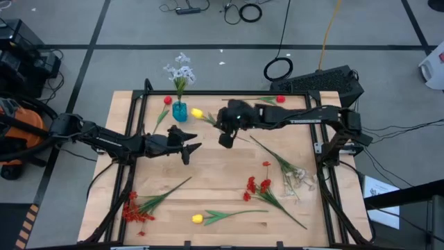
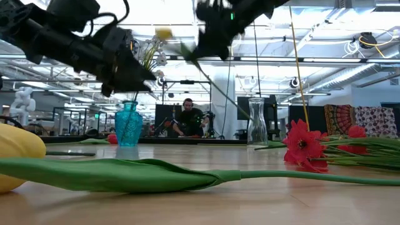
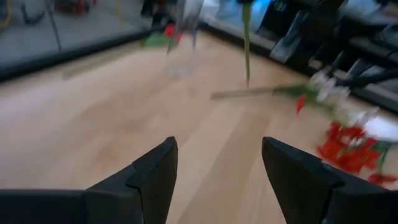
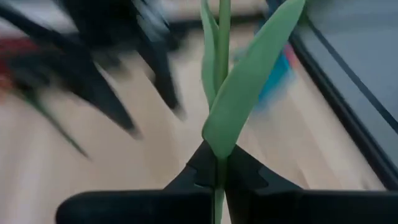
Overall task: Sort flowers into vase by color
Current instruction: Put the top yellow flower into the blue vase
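Observation:
My right gripper (image 1: 226, 132) is over the table's far middle, shut on a yellow flower whose blossom (image 1: 197, 113) sticks out beside the blue vase (image 1: 180, 111). That vase stands on its base and holds white flowers (image 1: 180, 69). My left gripper (image 1: 191, 147) hovers open just left of the right one, with bare wood between its fingers (image 3: 217, 174). Red flowers (image 1: 139, 207), another yellow flower (image 1: 198, 219), more red ones (image 1: 257, 186) and white ones (image 1: 298, 177) lie flat on the table. A clear vase (image 2: 256, 122) stands in the low view. My right gripper pinches the yellow flower's green stem (image 4: 219, 177) between its two fingers, just below a long leaf (image 4: 249, 81). The fingers lie across the stem, coming from the table's right. The flower is lifted clear, its blossom (image 2: 164, 32) up high and its stem (image 2: 219, 87) slanting downward.
A red blossom (image 1: 167, 101) lies left of the blue vase and another (image 1: 280, 99) lies at the far edge under the right arm. The middle of the table (image 1: 222, 173) is bare wood. A person (image 2: 187, 119) sits in the room beyond.

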Available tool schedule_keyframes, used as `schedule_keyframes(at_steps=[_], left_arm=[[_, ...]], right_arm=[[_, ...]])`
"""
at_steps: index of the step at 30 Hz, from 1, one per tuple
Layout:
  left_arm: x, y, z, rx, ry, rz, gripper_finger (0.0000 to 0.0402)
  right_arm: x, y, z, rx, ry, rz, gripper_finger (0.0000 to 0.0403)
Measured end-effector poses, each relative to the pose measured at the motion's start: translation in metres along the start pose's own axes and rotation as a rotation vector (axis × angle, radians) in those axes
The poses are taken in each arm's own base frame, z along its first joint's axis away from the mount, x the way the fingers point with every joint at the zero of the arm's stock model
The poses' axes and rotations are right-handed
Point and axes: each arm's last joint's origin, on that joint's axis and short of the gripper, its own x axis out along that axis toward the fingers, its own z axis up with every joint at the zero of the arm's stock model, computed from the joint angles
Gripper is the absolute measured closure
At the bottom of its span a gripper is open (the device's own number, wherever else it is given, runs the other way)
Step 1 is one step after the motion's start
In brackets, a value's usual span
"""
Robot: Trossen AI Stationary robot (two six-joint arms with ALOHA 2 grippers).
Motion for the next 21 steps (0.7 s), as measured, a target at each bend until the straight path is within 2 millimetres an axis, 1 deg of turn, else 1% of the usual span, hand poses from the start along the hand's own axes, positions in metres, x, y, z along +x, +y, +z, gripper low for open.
schedule_keyframes(at_steps=[2,5,7,10,13,15,17,19,21], left_arm=[[0.0,-0.002,0.006,0.022,-0.057,-0.011,0.0164],[-0.001,-0.005,0.014,0.055,-0.144,-0.036,0.0164],[-0.003,-0.007,0.02,0.079,-0.199,-0.056,0.0164],[-0.004,-0.01,0.025,0.112,-0.243,-0.119,0.0164],[-0.005,-0.012,0.027,0.131,-0.253,-0.176,0.0164],[-0.005,-0.012,0.026,0.156,-0.246,-0.198,0.0164],[-0.005,-0.013,0.027,0.184,-0.249,-0.221,0.0164],[-0.004,-0.014,0.027,0.202,-0.246,-0.235,0.0164],[-0.003,-0.015,0.028,0.231,-0.248,-0.234,0.0164]], right_arm=[[-0.003,-0.001,0.01,-0.001,-0.126,0.11,0.0398],[-0.001,-0.002,0.006,-0.01,-0.235,0.266,0.0398],[0.003,-0.002,-0.002,-0.002,-0.293,0.308,0.0398],[0.008,-0.003,-0.019,0.025,-0.41,0.323,0.0398],[0.005,-0.004,-0.034,0.048,-0.582,0.34,0.0399],[0.003,-0.004,-0.041,0.047,-0.668,0.346,0.0399],[0.005,-0.003,-0.048,0.062,-0.681,0.359,0.0399],[0.012,0.002,-0.053,0.064,-0.655,0.372,0.0399],[0.019,0.009,-0.054,0.048,-0.645,0.389,0.0399]])
